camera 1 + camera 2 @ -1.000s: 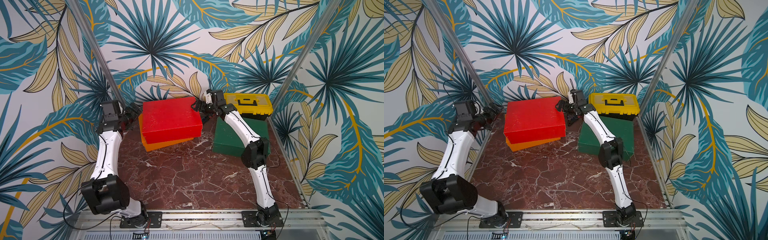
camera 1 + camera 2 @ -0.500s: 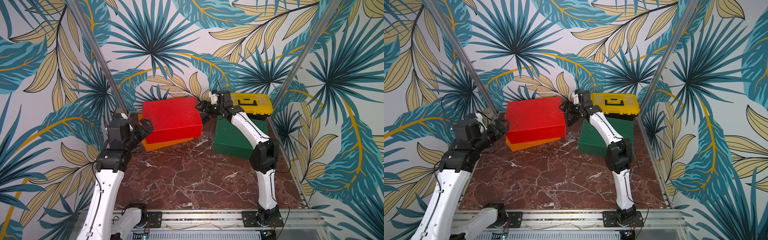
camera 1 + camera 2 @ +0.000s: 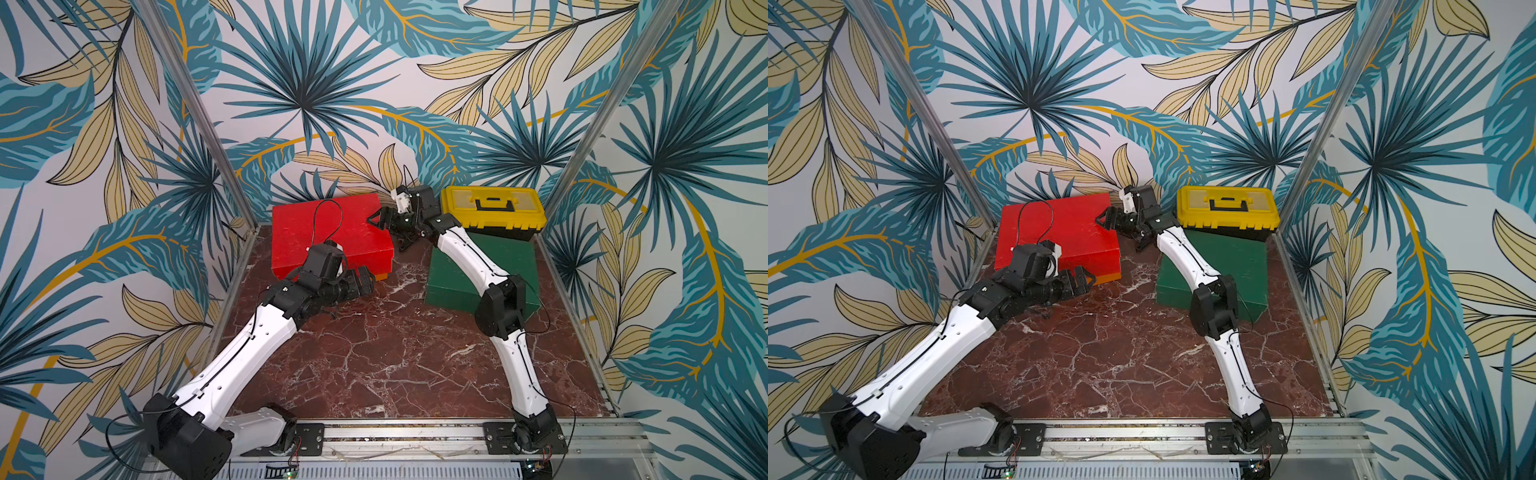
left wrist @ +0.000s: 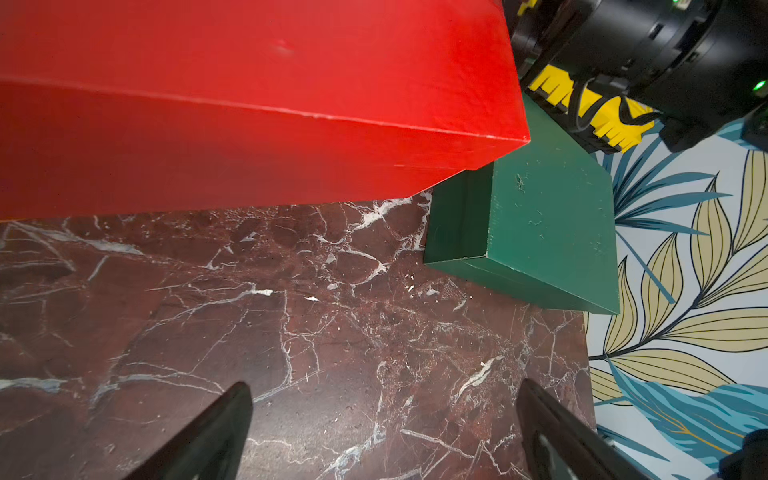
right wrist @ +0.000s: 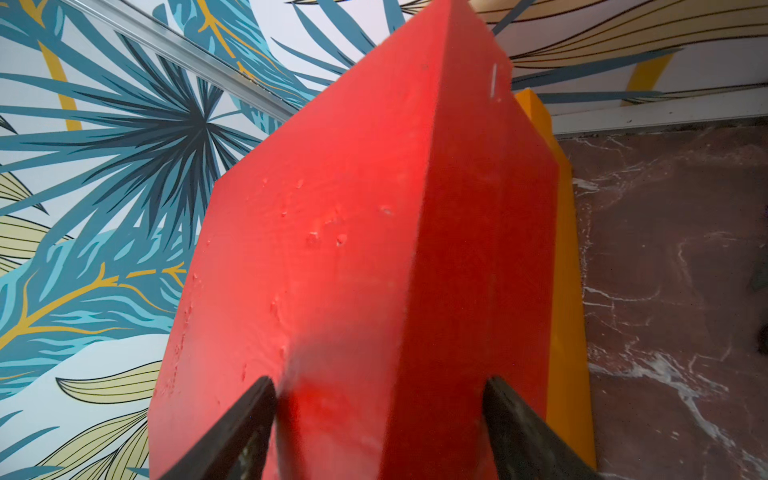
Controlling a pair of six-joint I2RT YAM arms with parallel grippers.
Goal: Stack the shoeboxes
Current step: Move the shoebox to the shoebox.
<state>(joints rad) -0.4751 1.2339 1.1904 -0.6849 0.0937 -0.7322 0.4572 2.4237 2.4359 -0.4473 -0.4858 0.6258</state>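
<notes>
At red shoebox's (image 5: 332, 232) corner (straddling) sits right gripper (image 5: 379, 384).

Leaf-print walls (image 3: 374, 62), red-brown marble floor (image 3: 374, 357)

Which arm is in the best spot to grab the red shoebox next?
Probably right: the right end effector straddles a corner of the red shoebox, a finger each side. The left end effector is open, with only marble table between its fingers.

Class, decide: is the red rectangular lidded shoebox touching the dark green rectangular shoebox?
Apart. Both top views show a strip of brown marble tabletop between the red rectangular shoebox and the dark green rectangular shoebox.
</notes>
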